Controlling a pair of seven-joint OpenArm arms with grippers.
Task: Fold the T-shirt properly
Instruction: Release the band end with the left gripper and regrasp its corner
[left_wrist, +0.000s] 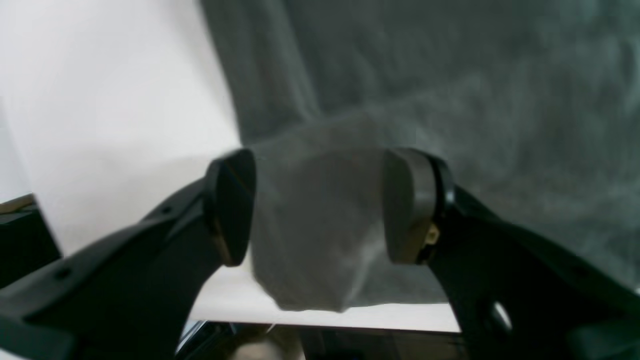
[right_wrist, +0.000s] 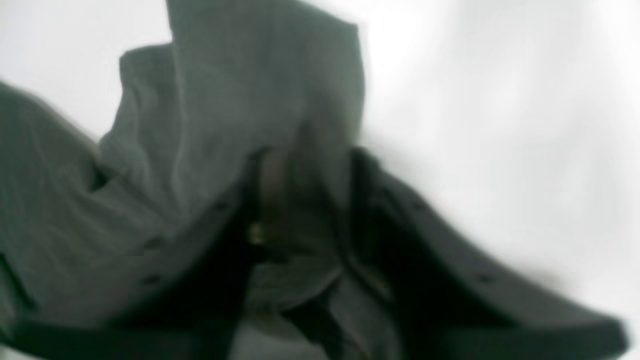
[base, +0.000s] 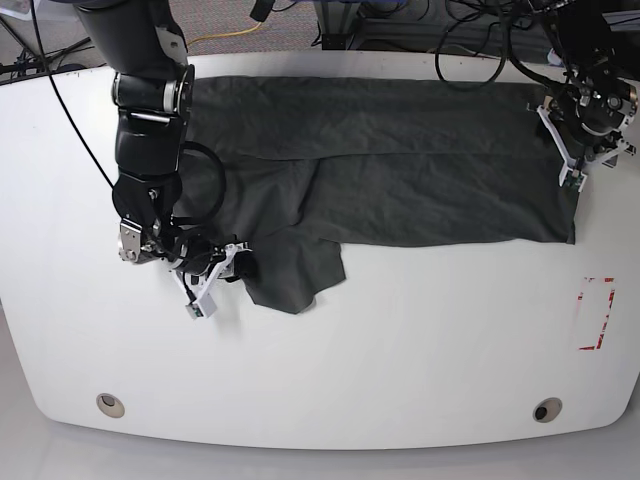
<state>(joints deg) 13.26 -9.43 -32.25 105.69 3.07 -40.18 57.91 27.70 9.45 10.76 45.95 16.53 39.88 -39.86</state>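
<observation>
The dark grey T-shirt (base: 400, 170) lies spread across the far half of the white table (base: 400, 360), with a loose flap (base: 295, 275) hanging toward the front left. My right gripper (base: 235, 265) is at that flap's left edge. In the right wrist view, which is blurred, my right gripper (right_wrist: 310, 190) has its jaws drawn in around a bunched fold of the T-shirt (right_wrist: 225, 90). My left gripper (base: 572, 175) is at the shirt's right edge. My left gripper (left_wrist: 320, 200) stands open, with a corner of the T-shirt (left_wrist: 450, 75) lying well below its pads (left_wrist: 405, 200).
A red-outlined mark (base: 597, 313) is on the table at the right. Two round fittings (base: 110, 404) (base: 545, 410) sit near the front edge. Cables (base: 480, 30) run behind the table, and a black cable loop (base: 205, 190) hangs beside the arm on the left.
</observation>
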